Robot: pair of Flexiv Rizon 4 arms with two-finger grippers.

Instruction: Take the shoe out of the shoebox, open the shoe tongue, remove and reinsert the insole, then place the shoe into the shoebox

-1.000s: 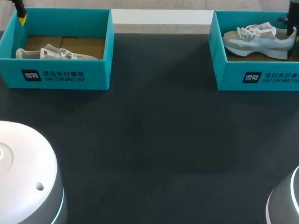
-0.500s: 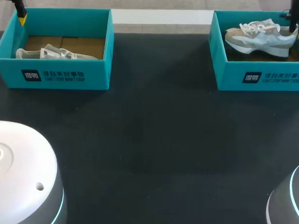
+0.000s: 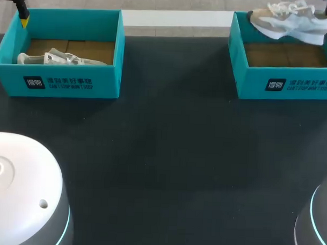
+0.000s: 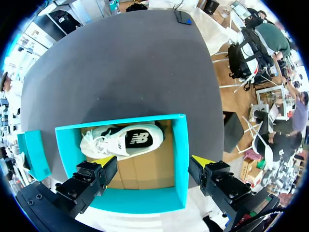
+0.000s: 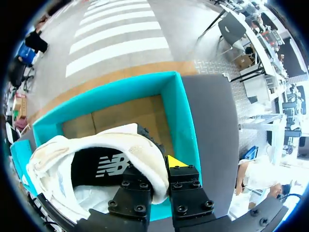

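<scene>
The shoe hangs in the air above the right box, not touching it. My right tool is closed on its heel collar, one finger inside and one outside. My left tool is wide open and holds nothing, over the left box, where another shoe lies.

A shoe lies in the left shoebox at upper left; the other shoe is above the right shoebox.
</scene>
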